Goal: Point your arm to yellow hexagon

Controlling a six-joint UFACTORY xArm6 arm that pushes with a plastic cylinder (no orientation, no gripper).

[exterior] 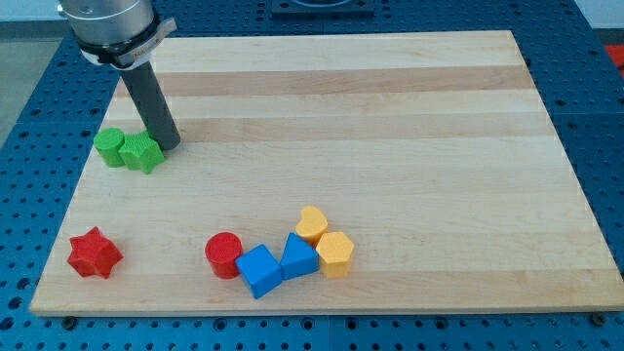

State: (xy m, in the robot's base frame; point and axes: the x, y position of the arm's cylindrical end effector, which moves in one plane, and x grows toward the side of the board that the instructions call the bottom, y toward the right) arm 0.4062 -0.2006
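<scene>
The yellow hexagon (334,253) lies near the view's bottom, right of the middle cluster. A yellow heart-shaped block (311,223) sits just above and left of it. My tip (170,144) rests on the board at the view's upper left, touching the right side of a green star block (141,153). The tip is far up and left of the yellow hexagon.
A green cylinder (110,145) sits left of the green star. A red star (95,253) is at the bottom left. A red cylinder (223,254), a blue cube (258,270) and a blue triangular block (299,257) lie left of the hexagon. The wooden board (390,117) sits on a blue perforated table.
</scene>
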